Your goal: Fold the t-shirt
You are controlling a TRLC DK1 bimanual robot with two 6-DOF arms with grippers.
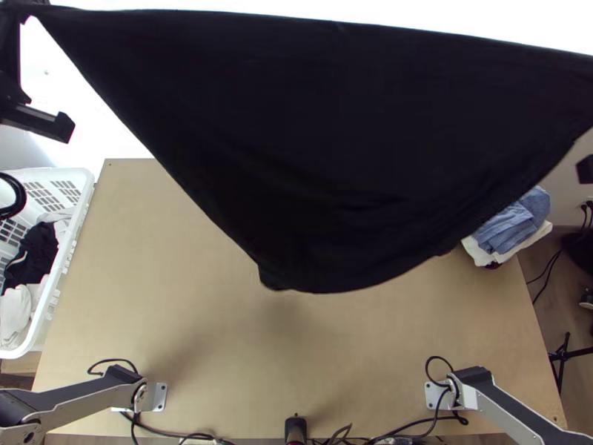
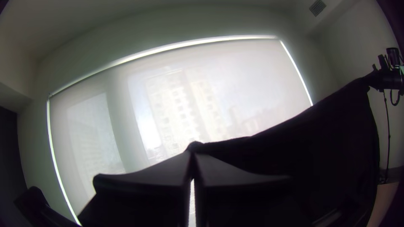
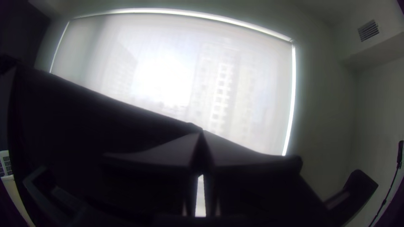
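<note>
The black t-shirt (image 1: 333,141) hangs stretched in the air between both grippers, its lower edge above the table. In the top view my left gripper (image 1: 27,9) is at the upper left, shut on one upper corner of the cloth; a black part of my right gripper (image 1: 585,170) shows at the right edge. In the left wrist view the fingers of the left gripper (image 2: 192,152) meet at the shirt (image 2: 320,143). The right gripper (image 3: 201,133) is shut on the opposite upper corner of the shirt (image 3: 84,126) in the right wrist view.
A white basket (image 1: 74,222) with clothes stands at the table's left side. Folded blue and white clothes (image 1: 511,222) lie by the right edge. The wooden table (image 1: 185,297) stretches below the shirt, with cables (image 1: 174,434) along its near edge.
</note>
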